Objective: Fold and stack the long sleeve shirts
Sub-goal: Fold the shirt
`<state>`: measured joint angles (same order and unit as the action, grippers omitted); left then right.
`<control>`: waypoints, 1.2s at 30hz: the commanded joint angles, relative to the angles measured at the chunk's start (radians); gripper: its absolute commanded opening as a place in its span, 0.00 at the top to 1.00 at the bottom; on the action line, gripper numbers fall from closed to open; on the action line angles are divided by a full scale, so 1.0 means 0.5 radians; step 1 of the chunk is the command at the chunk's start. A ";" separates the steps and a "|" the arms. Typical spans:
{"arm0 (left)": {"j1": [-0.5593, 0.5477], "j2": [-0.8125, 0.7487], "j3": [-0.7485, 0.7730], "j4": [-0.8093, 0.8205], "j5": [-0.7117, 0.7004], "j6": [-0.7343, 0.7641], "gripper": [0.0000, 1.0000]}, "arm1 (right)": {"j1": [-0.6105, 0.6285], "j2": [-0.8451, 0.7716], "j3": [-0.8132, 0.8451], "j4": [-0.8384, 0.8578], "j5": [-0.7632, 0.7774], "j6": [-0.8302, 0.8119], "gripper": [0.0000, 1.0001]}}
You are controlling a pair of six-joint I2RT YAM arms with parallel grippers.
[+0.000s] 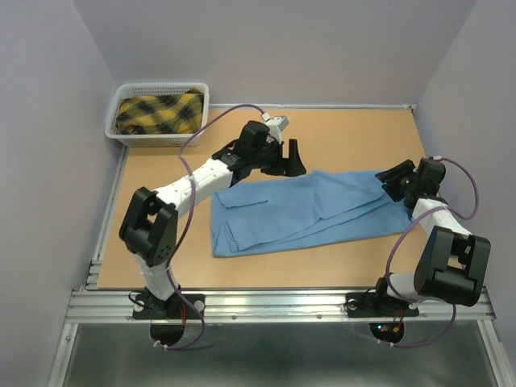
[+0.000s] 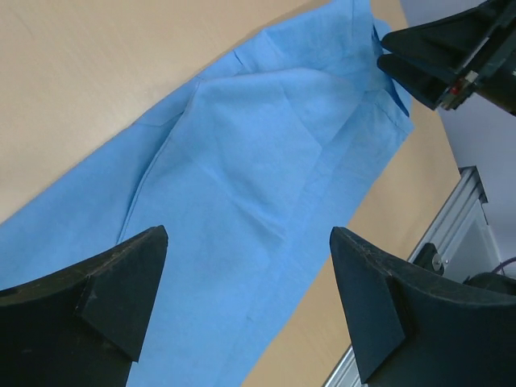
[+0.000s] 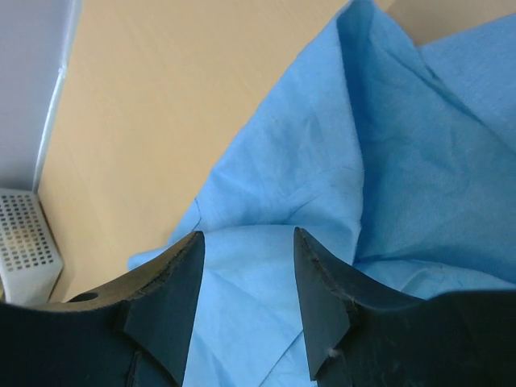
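Folding in hand | light blue shirt (image 1: 298, 211) is laid half-folded from centre to 3 o'clock | left gripper (image 1: 290, 161) spread, empty, above its 12 o'clock edge | right gripper (image 1: 387, 179) parted at its 3 o'clock end, nothing clamped | both ends should be pinched level before being drawn over.

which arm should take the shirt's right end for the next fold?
Right, probably. The right gripper sits open over the blue shirt's right end; the left gripper hovers open above the shirt's middle, farther off.
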<state>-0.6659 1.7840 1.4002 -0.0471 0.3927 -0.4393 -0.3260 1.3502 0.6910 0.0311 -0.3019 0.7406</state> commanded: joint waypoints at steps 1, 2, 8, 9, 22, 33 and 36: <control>-0.009 -0.284 -0.378 0.039 -0.141 -0.036 0.07 | 0.005 -0.037 0.057 0.003 0.256 -0.030 0.46; -0.006 -0.331 -0.450 0.039 -0.156 -0.030 0.07 | 0.005 -0.056 0.066 -0.022 0.367 -0.048 0.46; 0.000 -0.693 -0.965 -0.019 -0.552 -0.164 0.08 | 0.008 0.036 0.118 -0.007 0.187 -0.092 0.47; 0.006 -0.748 -1.030 -0.022 -0.625 -0.225 0.08 | 0.008 0.039 0.112 0.017 0.111 -0.101 0.47; 0.206 -1.169 -1.598 0.005 -0.819 -0.579 0.23 | 0.017 -0.034 0.038 0.048 -0.034 -0.131 0.47; 0.218 -1.083 -1.708 0.085 -0.733 -0.628 0.28 | 0.017 -0.059 0.020 0.048 -0.037 -0.125 0.47; 0.218 -1.052 -1.727 0.171 -0.697 -0.637 0.31 | 0.017 -0.053 0.017 0.051 -0.040 -0.113 0.47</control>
<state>-0.5606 1.2495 0.5594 -0.0269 0.0265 -0.7433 -0.3256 1.3483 0.6910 0.0143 -0.3115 0.6922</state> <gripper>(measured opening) 0.711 0.533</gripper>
